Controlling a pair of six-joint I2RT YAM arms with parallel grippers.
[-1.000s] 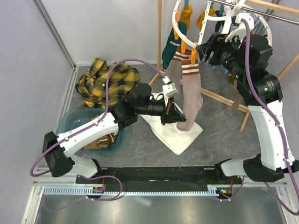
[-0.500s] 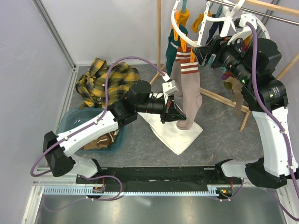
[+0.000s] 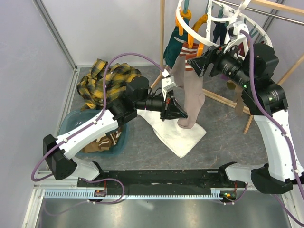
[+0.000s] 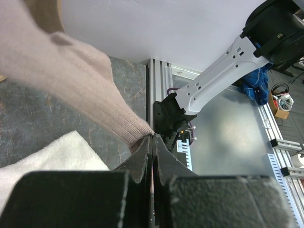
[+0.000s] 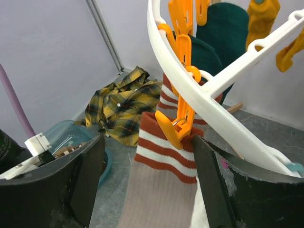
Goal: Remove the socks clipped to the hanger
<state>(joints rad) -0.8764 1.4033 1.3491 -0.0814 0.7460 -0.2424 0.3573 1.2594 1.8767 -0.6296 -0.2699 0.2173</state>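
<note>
Since the earlier frame, the right gripper (image 5: 149,142) has advanced left to the orange clip (image 5: 176,124). Its fingers stand wide apart, flanking the clip and the striped cuff of the tan sock (image 3: 192,92). Fingers of the left gripper (image 4: 152,138) are pressed together on the sock's toe. The sock hangs clipped from the hanger (image 5: 211,102), above the white towel (image 3: 173,137).

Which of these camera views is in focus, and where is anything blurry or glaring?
Top external: evenly lit, no glare, sharp from the plaid shirt to the hanger. Left wrist: the tan sock is crisp, the left claw dark, soft nearest the lens. Right wrist: the orange clip is sharp, the right claw's fingers are soft black masses.
</note>
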